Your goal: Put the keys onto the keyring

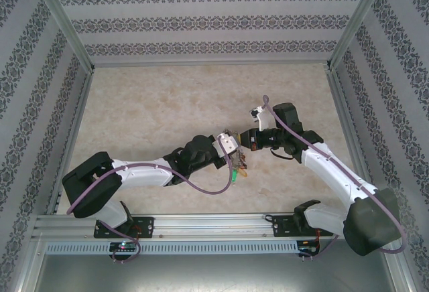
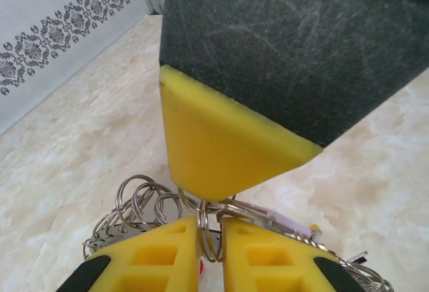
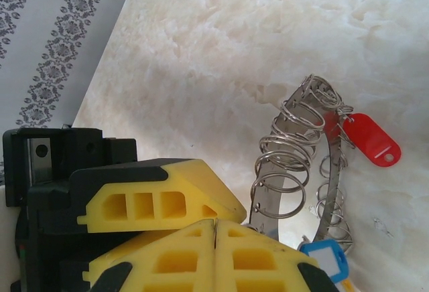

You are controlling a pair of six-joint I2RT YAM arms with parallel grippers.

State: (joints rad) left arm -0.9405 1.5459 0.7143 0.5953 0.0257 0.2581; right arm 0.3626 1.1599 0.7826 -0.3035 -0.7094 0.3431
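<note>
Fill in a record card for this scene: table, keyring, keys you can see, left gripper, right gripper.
table: pale, marbled
keyring: grey metal band, between the two grippers
keys: red key, blue key, lilac key, all at the keyring's rim
left gripper: jaws a narrow gap apart, one wire loop standing in the gap; grip unclear
right gripper: shut, tip at the keyring; hold unclear
</note>
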